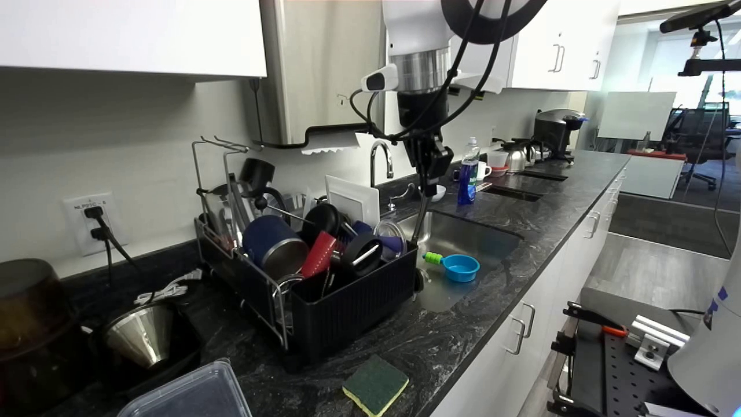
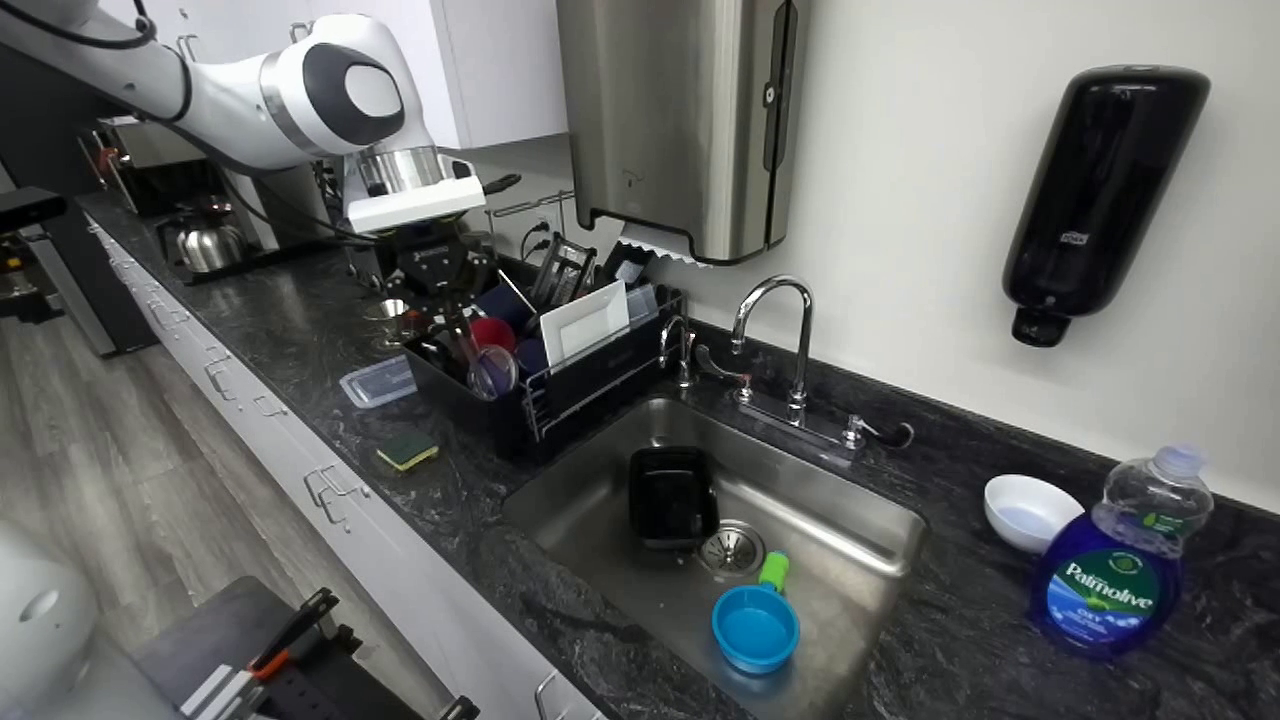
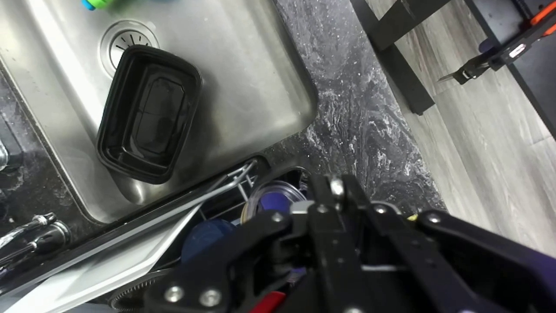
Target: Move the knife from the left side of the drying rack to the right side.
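Arm (image 2: 230, 105): I have it reaching in from the upper left in an exterior view, bent downward so that its last links stand near vertical above the drying rack (image 1: 359, 315). Claw (image 1: 429, 188): pointing down, over the rack's end beside the sink (image 2: 620, 570), clamped on a slim silver piece that I log as the knife (image 1: 422, 217); the wrist view shows bright metal between the tips. Knife: tilted, upper part in the claw, lower end down at the rack's sink-side end. I cannot tell whether that end touches the rack. Rack: on the table (image 1: 318, 388), loaded, with a blue mug (image 1: 266, 240) and white plate (image 1: 353, 200) in it.
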Motion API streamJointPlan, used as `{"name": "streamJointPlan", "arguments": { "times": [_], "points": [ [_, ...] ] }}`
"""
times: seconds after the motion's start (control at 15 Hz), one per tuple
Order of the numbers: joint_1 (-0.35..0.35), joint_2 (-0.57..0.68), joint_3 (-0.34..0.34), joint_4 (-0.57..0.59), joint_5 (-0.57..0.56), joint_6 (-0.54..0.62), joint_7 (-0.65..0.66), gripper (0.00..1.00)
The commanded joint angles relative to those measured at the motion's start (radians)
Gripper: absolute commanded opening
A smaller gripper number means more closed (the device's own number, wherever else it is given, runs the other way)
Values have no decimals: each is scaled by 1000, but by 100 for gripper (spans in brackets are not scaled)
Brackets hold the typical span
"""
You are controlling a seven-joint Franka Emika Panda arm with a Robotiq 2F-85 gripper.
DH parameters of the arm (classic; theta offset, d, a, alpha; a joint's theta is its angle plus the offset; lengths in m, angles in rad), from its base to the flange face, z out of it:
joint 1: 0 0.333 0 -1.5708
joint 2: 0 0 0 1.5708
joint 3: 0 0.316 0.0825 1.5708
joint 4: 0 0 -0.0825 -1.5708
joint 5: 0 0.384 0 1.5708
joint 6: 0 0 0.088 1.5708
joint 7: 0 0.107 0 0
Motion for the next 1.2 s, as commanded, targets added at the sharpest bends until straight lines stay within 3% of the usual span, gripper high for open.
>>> {"name": "streamJointPlan", "arguments": {
  "times": [0.0, 0.13, 0.67, 1.13],
  "points": [
    [-6, -9, 5, -47, 18, 44, 7, 37],
    [-4, -10, 6, -59, 23, 46, 6, 43],
    [-6, -13, 8, -91, 25, 73, 26, 99],
    [-10, -74, 16, -24, 22, 7, 204, 100]
  ]
}}
